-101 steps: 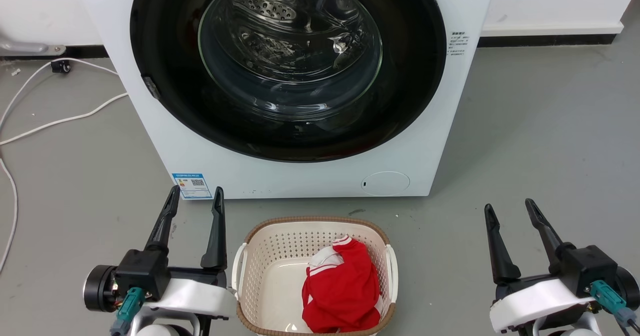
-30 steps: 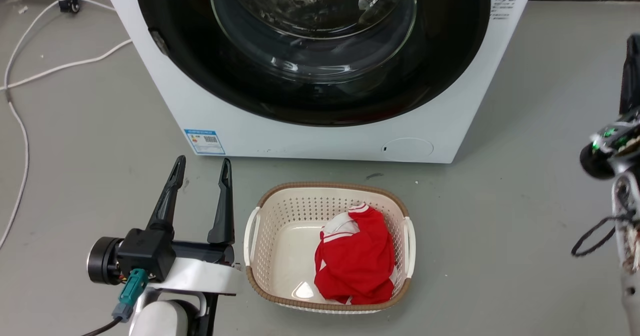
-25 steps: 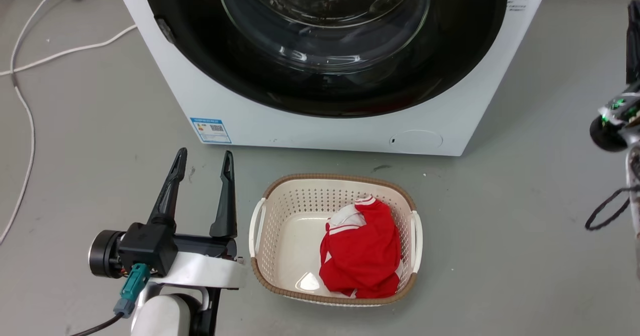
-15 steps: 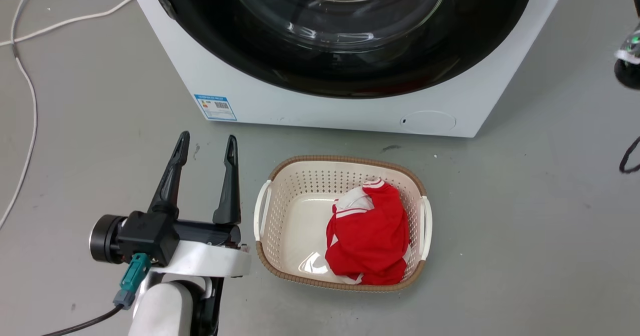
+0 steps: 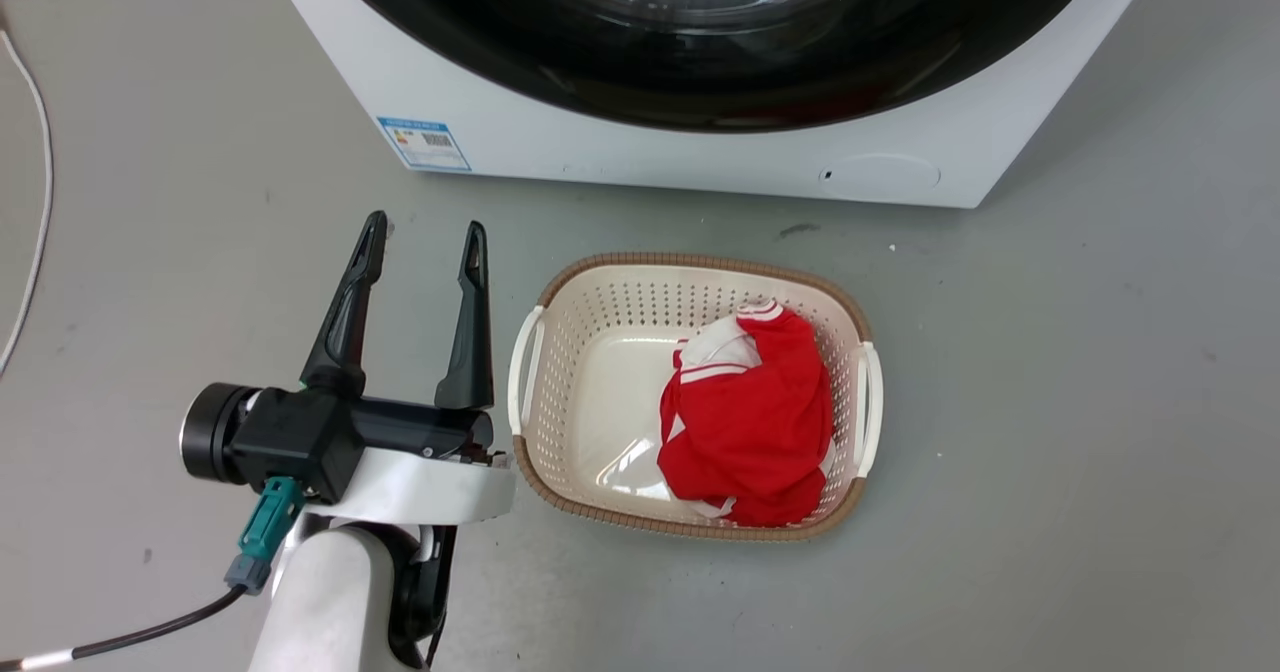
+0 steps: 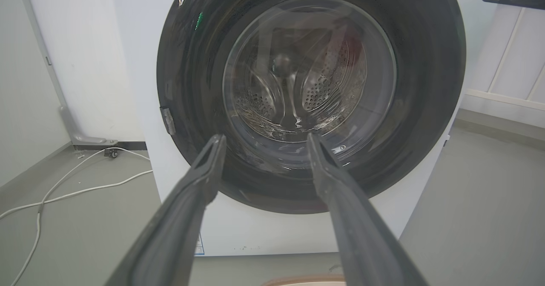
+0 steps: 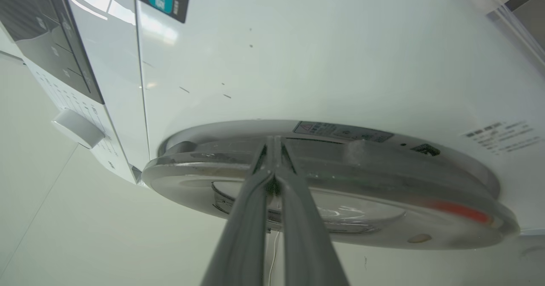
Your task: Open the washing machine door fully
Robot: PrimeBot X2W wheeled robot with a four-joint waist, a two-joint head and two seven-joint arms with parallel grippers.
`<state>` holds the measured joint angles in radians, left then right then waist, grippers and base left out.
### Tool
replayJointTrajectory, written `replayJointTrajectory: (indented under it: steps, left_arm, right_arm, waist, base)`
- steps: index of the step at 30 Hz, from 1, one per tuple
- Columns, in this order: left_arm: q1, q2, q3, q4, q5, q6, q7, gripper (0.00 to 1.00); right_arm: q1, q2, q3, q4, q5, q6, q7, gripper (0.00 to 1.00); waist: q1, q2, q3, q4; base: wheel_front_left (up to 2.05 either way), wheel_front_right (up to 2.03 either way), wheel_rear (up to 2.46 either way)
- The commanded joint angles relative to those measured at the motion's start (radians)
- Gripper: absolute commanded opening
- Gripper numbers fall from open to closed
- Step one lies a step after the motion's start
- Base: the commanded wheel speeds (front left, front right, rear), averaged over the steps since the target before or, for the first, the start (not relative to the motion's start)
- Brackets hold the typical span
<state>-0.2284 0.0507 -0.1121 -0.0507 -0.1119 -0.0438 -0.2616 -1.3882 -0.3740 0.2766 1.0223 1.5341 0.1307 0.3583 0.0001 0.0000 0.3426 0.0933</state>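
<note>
Right wrist view: my right fingers (image 7: 251,218) pressed together, tips at washing machine door (image 7: 362,184) rim; door looks slightly ajar, full swing to do; my left fingers (image 5: 345,322) spread, idle

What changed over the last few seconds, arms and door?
Right gripper left its rest pose, swung up and out to the right, and now has its jaws together, tips at the rim of the washing machine door. The head view shifted downward. Unchanged: left gripper parked, jaws open; red garment in laundry basket. Door looks slightly ajar.
</note>
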Motion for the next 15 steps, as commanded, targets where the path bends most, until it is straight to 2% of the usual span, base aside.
replayJointTrajectory:
  steps: [1, 15]
  left_arm:
    - [-0.019, -0.001, -0.005, -0.003, -0.004, 0.001, -0.005, 1.00]
    - [-0.060, -0.001, -0.022, -0.008, -0.007, 0.008, -0.005, 1.00]
  right_arm:
    - [-0.044, -0.001, 0.019, 0.038, -0.026, 0.000, -0.001, 0.00]
    - [-0.214, 0.031, 0.100, 0.203, -0.131, 0.000, 0.037, 0.00]
  waist:
    - [-0.0001, 0.0000, 0.024, 0.009]
    - [-0.0001, 0.0000, 0.097, 0.026]
  base:
    - [0.00, 0.00, 0.00]
    - [0.00, 0.00, 0.00]
